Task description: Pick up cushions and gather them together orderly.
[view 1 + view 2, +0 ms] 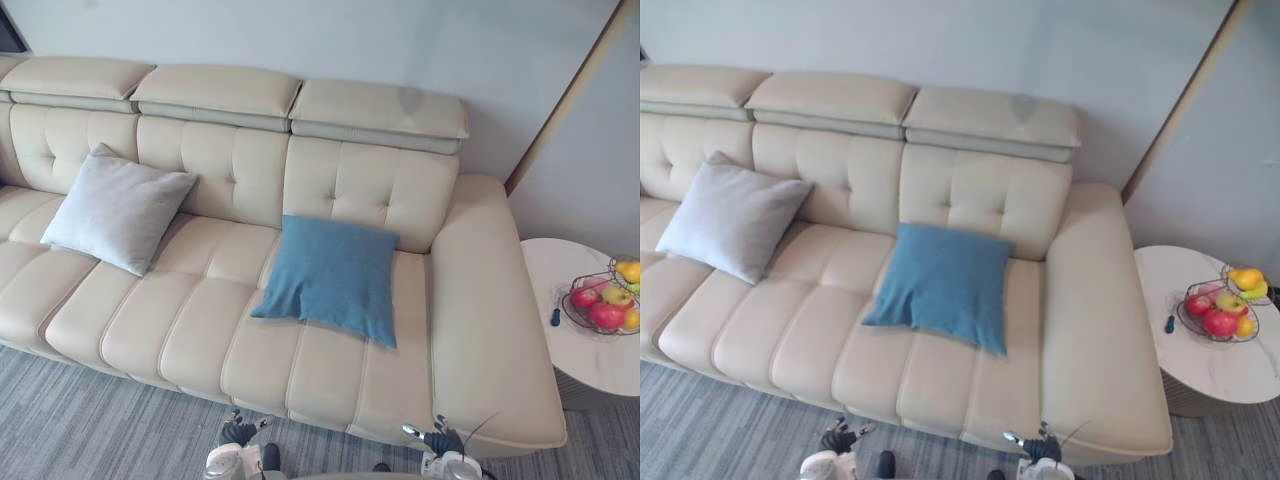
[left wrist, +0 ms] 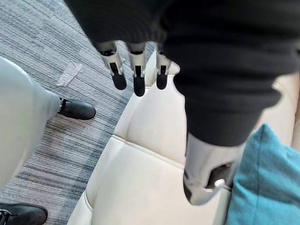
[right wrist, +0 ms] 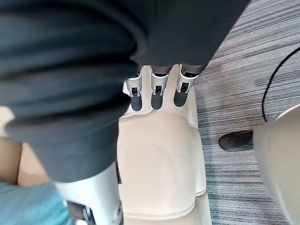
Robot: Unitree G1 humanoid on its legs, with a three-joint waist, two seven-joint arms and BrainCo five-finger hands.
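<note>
A blue cushion (image 1: 333,275) lies flat on the right seat of the cream sofa (image 1: 190,320), its top edge against the backrest. A light grey cushion (image 1: 115,208) leans on the backrest at the left, well apart from the blue one. Both hands hang low in front of the sofa's front edge. My left hand (image 1: 238,432) is open, its fingers (image 2: 136,79) straight over the seat edge, with the blue cushion (image 2: 262,183) beside the thumb. Open too, my right hand (image 1: 440,440) holds its fingers (image 3: 157,96) straight above the seat front and carries nothing.
A round white side table (image 1: 565,350) stands right of the sofa's wide armrest (image 1: 490,320), carrying a wire fruit basket (image 1: 605,297) and a small dark object (image 1: 555,317). Grey striped carpet (image 1: 90,425) runs along the sofa front. A wall is behind.
</note>
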